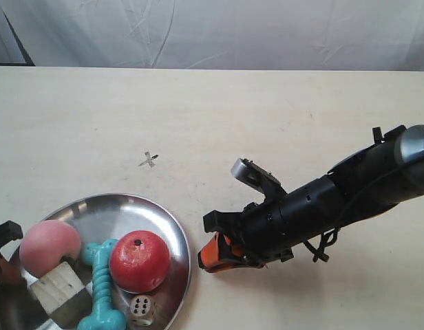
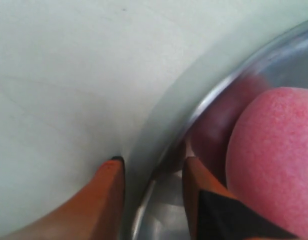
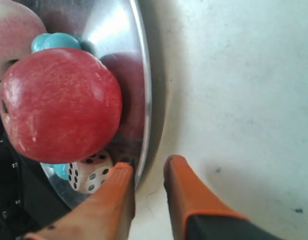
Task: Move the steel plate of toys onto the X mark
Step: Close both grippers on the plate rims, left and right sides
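Note:
The steel plate [image 1: 151, 213] lies at the table's front left, well short of the X mark [image 1: 149, 160]. It holds a pink ball [image 1: 49, 247], a red ball [image 1: 140, 260], a teal bone [image 1: 102, 289], a wooden cube [image 1: 57, 289] and a die [image 1: 142, 309]. My right gripper [image 3: 150, 161] is open, both fingers just outside the rim [image 3: 144, 105] near the die [image 3: 89, 172], above the table. My left gripper [image 2: 153, 161] is open astride the opposite rim [image 2: 214, 95], with the pink ball [image 2: 274, 155] close to its inner finger.
The pale table [image 1: 267, 124] stretches behind and to the right of the plate. A white cloth backdrop [image 1: 219, 31] hangs at the far edge. The right arm [image 1: 336, 196] reaches in from the exterior view's right.

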Controlling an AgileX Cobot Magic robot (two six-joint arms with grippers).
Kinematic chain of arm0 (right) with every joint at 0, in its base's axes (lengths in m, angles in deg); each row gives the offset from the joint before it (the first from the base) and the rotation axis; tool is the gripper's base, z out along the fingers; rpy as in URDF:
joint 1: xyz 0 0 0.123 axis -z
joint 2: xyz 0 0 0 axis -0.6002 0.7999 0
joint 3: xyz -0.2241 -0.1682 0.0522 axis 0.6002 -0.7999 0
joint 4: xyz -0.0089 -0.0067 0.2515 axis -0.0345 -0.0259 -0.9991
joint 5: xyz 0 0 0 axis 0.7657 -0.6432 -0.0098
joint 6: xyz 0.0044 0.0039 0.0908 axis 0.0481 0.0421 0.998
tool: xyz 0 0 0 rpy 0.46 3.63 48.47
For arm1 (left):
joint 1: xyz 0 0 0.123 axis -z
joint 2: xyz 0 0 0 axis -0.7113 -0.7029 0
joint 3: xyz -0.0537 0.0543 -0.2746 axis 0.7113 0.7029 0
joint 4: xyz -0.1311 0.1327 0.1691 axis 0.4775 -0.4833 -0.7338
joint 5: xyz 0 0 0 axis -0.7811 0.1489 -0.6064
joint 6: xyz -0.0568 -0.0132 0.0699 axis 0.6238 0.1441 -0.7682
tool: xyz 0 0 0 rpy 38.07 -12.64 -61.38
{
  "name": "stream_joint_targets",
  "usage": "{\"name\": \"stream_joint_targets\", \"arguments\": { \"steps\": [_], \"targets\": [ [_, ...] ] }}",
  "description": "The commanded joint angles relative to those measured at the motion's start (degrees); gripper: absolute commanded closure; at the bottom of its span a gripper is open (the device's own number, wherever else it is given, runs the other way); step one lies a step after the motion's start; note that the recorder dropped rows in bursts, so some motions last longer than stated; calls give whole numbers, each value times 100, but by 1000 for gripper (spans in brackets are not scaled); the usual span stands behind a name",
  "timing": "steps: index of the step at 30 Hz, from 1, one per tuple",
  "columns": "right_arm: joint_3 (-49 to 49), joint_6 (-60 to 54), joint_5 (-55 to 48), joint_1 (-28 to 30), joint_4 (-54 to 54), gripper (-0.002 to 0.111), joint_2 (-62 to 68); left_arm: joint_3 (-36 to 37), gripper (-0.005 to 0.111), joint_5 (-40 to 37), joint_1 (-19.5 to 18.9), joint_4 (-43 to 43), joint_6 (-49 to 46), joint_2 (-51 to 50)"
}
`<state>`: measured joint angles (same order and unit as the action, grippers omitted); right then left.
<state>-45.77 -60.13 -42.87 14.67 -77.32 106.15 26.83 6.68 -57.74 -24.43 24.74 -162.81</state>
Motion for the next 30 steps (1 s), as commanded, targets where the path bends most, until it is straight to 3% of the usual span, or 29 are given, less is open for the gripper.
{"name": "stream_joint_targets", "arguments": {
  "steps": [1,20,30],
  "targets": [
    [26,-67,-35,-17,-25,83,-6,-24,69,-38,-4,57,-64,-23],
    [26,-168,500,-424,-392,83,-6,-24,69,-63,-4,158,-161,-23],
    [26,-171,236,-525,-623,83,267,-24,69,-61,-4,168,-161,-23]
  ]
}}
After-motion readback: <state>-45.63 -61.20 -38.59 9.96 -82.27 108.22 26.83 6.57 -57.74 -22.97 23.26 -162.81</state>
